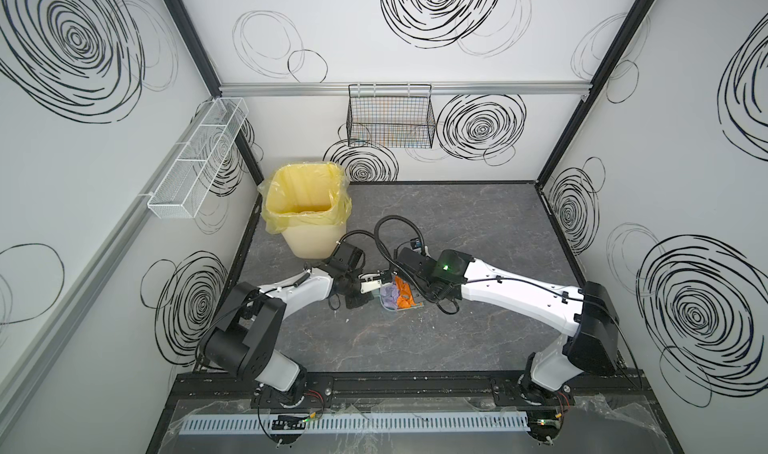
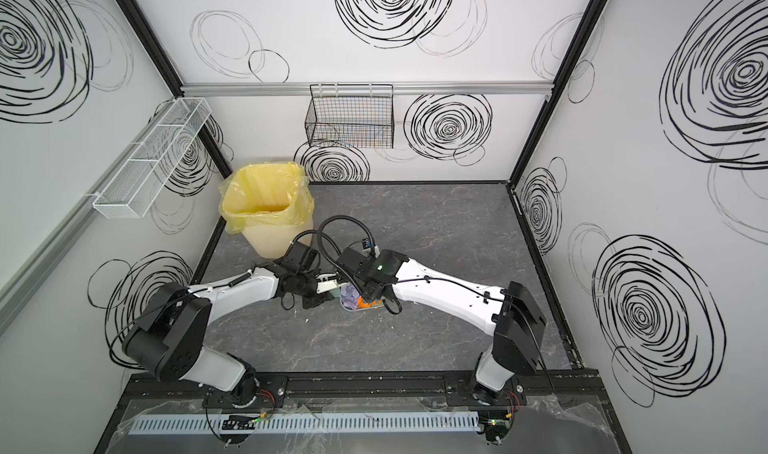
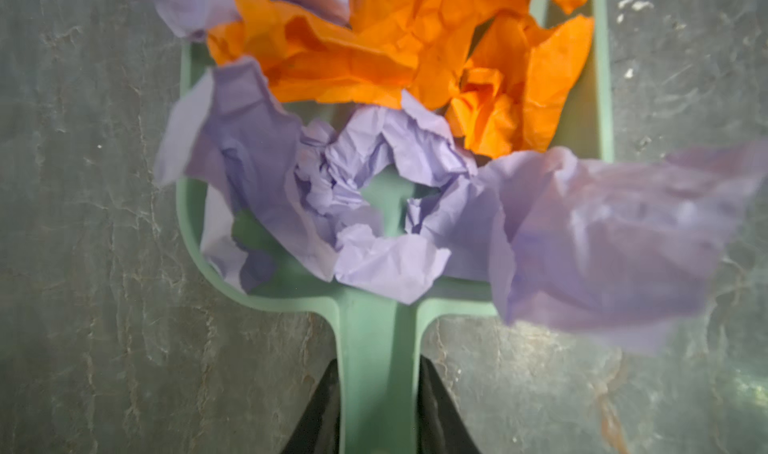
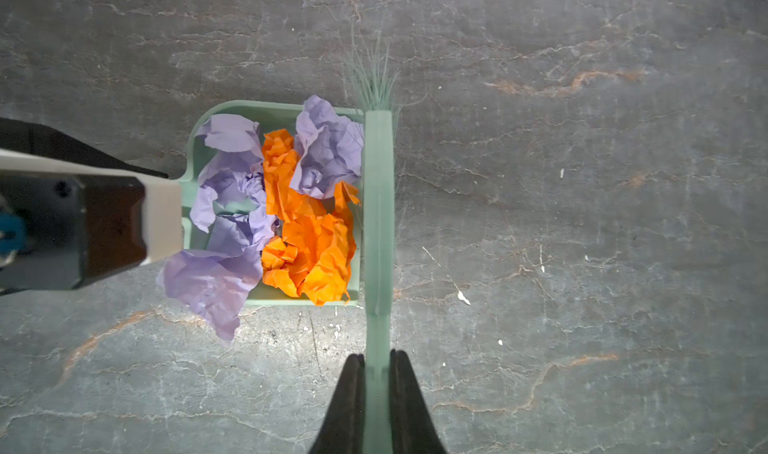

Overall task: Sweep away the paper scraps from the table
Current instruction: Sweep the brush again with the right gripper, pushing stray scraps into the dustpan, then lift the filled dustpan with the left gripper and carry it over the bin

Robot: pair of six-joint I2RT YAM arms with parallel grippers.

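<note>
Over the dark grey, veined table is one mint-green dustpan. It runs left to right in both top views, with its handle toward the left arm and its mouth toward the right. One matching brush lies crosswise along that mouth. The paper scraps, crumpled orange and lilac wads, are heaped inside the pan, and one lilac wad hangs over its side wall. They overlap too much for an exact count. The left fingers clamp the pan's handle; the right fingers pinch the brush handle.
</note>
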